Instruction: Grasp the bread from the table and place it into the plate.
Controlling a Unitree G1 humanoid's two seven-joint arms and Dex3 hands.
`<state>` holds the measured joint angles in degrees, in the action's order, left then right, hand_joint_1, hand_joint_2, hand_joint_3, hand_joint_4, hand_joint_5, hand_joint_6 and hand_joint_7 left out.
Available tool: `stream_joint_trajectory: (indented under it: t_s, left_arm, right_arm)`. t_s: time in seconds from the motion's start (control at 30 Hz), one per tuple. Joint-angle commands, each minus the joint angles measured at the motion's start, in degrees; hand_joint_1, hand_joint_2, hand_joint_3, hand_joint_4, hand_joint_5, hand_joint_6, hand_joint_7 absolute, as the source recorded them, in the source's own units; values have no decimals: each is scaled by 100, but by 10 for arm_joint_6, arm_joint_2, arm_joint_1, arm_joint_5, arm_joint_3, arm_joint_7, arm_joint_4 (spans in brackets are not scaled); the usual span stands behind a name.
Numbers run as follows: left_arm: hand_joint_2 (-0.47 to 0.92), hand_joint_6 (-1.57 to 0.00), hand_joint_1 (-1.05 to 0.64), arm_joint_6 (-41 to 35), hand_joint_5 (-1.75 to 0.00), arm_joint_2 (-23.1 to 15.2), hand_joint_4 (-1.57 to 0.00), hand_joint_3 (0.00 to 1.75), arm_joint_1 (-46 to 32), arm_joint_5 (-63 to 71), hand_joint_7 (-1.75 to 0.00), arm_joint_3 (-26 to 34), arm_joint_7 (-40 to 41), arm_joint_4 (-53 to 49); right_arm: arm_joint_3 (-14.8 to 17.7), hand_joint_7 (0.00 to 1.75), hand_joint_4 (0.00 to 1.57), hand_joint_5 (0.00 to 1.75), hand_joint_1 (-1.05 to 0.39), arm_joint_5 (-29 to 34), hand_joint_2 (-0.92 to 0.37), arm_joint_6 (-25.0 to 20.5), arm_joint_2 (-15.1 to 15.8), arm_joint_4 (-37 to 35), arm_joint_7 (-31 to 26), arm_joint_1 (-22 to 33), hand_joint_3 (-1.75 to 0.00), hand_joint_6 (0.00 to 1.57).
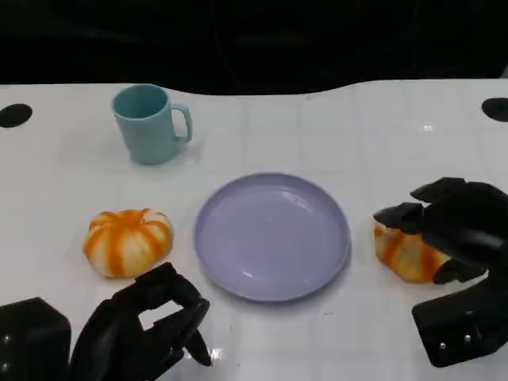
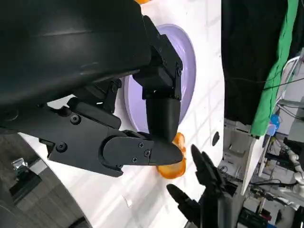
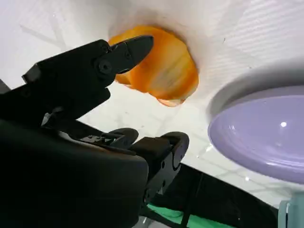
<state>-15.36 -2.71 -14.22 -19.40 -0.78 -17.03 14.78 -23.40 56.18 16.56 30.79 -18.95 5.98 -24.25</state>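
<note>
Fingers of the right hand point(image 1: 460, 230) curve over and around a bread roll point(image 1: 403, 252) at the table's right side — orange with pale stripes, sitting on the white table point(image 1: 317, 127). In the right wrist view, one black fingertip point(image 3: 137, 46) lies against the roll's edge point(image 3: 164, 66) while the others sit apart below it; the hand only cups the roll and does not grip it yet. The roll rests just to the right of the plate point(image 1: 272, 236), close to the rim but apart from it.

The left hand point(image 1: 147, 325) hovers above the table at the near left edge, fingers curled inward with nothing in them. Just beyond it lies a second roll point(image 1: 127, 241), round and orange-striped like a small pumpkin, beside the plate's left rim and untouched.

The plate is lavender, round and bare, in the middle of the table between the two rolls. A teal mug point(image 1: 149, 124) stands upright at the far left, handle pointing right — well apart from the plate. The left wrist view shows the plate point(image 2: 187, 71) and the right-hand roll point(image 2: 173, 168) past the left hand's fingers point(image 2: 161, 114).
</note>
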Motion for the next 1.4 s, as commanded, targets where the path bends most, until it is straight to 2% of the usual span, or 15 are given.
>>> stream_joint_trajectory:
  t_s: [0.03,0.17,0.47,0.73,0.87,1.03,1.07,1.1,1.13,1.2,1.27,1.37,1.4]
  left_arm:
    - [92,-60,-58,0,-175,-4,-72,30,-3,1,-162,3,5,8]
    - [92,-60,-58,0,-175,-4,-72,29,-5,3,-162,2,7,11]
    - [92,-60,-59,2,-175,-3,-73,30,-6,2,-162,1,5,13]
    - [92,-59,-59,3,-175,-4,-71,31,-11,3,-161,0,5,19]
    - [92,-59,-59,1,-175,-2,-71,31,-12,3,-161,0,8,23]
    - [92,-59,-59,-2,-175,-1,-71,31,-12,-1,-160,1,7,24]
    - [92,-59,-59,-2,-175,-1,-72,30,-12,0,-160,1,8,24]
    - [92,-59,-59,-2,-175,-2,-72,30,-12,0,-160,1,8,24]
    - [92,-59,-59,-3,-175,-2,-72,30,-12,1,-160,1,9,25]
    - [92,-59,-59,-6,-175,-1,-72,30,-13,2,-160,0,12,27]
    - [92,-60,-58,-6,-175,-2,-72,30,-13,3,-159,-1,13,28]
    - [92,-59,-58,-7,-175,-2,-71,31,-15,3,-159,-1,14,30]
    - [92,-59,-58,-7,-175,-2,-71,31,-15,3,-159,-2,14,31]
  right_arm:
    - [-27,1,41,7,-22,8,-68,-11,-9,-51,-4,-33,0,45]
    - [-46,1,43,6,-22,6,-68,-13,-17,-95,-8,-60,0,45]
    - [-72,0,41,2,-24,-14,-74,-18,-27,-158,36,-103,-2,43]
    - [-91,3,49,4,-23,-26,-80,-23,-41,-197,69,-141,-2,52]
    - [-98,5,64,9,-22,-28,-83,-20,-49,-212,63,-151,-2,64]
    - [-90,11,98,18,-19,-48,-90,-23,-70,-249,42,-162,-1,96]
    - [-87,11,103,21,-19,-57,-91,-22,-76,-257,35,-163,-1,101]
    - [-85,8,103,40,-19,-63,-91,-20,-80,-265,26,-164,-1,108]
    - [-85,6,95,80,-18,-66,-91,-17,-83,-273,14,-166,0,115]
    - [-89,3,87,123,-19,-66,-92,-12,-87,-292,-13,-170,-1,121]
    - [-97,2,83,136,-19,-60,-92,-7,-90,-312,-41,-175,-2,121]
    - [-108,2,81,150,-19,-52,-92,2,-92,-338,-82,-182,-18,124]
    - [-110,5,81,157,-18,-52,-92,8,-92,-346,-98,-183,-21,129]
